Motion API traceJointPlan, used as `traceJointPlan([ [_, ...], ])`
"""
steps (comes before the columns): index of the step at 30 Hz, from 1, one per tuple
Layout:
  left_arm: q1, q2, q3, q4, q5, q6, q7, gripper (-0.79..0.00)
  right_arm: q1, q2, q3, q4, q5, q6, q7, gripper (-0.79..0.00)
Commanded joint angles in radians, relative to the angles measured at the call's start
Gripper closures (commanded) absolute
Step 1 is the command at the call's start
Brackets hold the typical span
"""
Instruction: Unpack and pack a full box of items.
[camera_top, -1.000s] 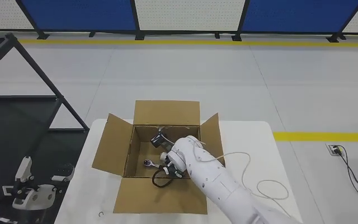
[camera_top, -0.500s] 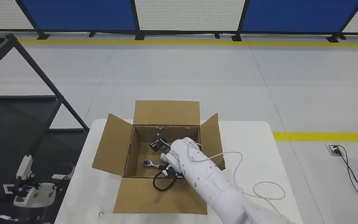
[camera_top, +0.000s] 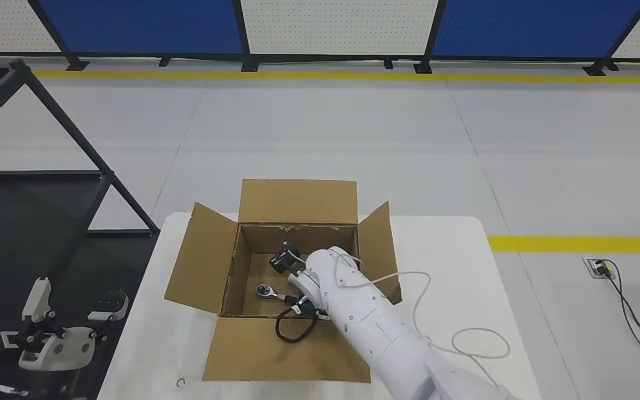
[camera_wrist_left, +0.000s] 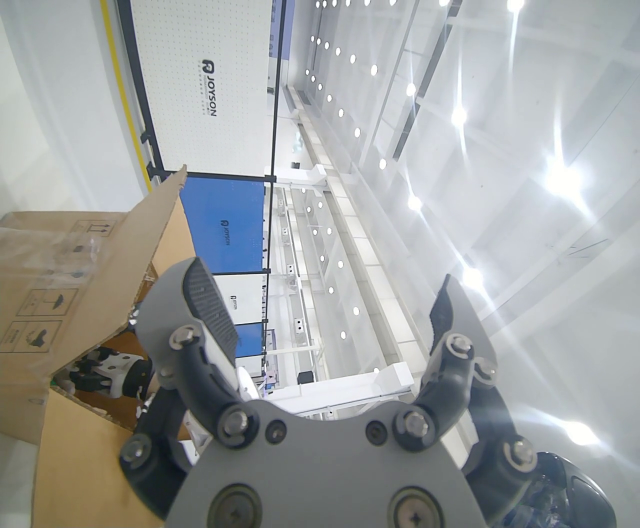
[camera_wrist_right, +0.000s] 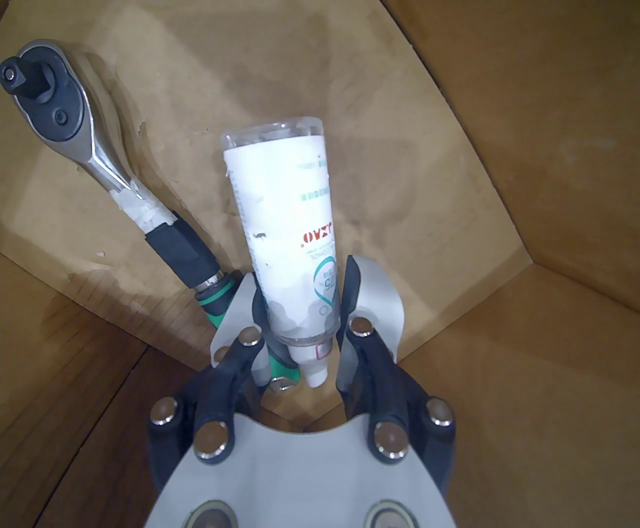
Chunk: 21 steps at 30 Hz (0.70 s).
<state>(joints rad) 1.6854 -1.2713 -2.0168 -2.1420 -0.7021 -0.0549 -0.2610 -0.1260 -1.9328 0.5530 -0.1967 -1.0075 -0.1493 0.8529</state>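
Note:
My right gripper (camera_wrist_right: 302, 272) is down inside the open cardboard box (camera_top: 298, 200), shut on the lower end of a white bottle with a white cap (camera_wrist_right: 285, 200) that points back toward the gripper's palm. A ratchet wrench (camera_wrist_right: 75, 125) with a chrome head and black-and-green handle lies on the floor beside the bottle, its handle passing under the fingers. From above, the ratchet head (camera_top: 266, 291) shows just left of the white arm. My left gripper (camera_wrist_left: 324, 280) is open and holds nothing, tipped up toward the ceiling off the table's left side.
The box stands on a white table (camera_top: 440, 260) with its flaps (camera_top: 200, 258) spread outward. A box flap (camera_wrist_left: 90, 280) rises close beside my left gripper. A thin cable (camera_top: 470, 335) lies on the table right of the box. A dark rack (camera_top: 60, 190) stands at the left.
The right arm moved slightly lower inside the box. The left gripper drifted a little to the left.

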Motion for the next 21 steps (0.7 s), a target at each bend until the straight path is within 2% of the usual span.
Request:
traceJointPlan([
  [1, -0.003, 0.0, 0.001, 0.001, 0.0, -0.001, -0.001, -0.785, 0.005, -0.002, 0.002, 0.005, -0.001, 0.0, -0.006, 0.0],
  [11, -0.025, 0.001, 0.015, 0.009, 0.011, 0.012, -0.006, -0.785, 0.045, 0.008, 0.035, 0.002, 0.031, -0.094, -0.097, 0.0],
  [21, -0.053, 0.002, 0.041, 0.015, 0.038, 0.03, -0.008, -0.785, 0.062, 0.044, 0.065, -0.032, 0.032, -0.176, -0.227, 0.0],
])
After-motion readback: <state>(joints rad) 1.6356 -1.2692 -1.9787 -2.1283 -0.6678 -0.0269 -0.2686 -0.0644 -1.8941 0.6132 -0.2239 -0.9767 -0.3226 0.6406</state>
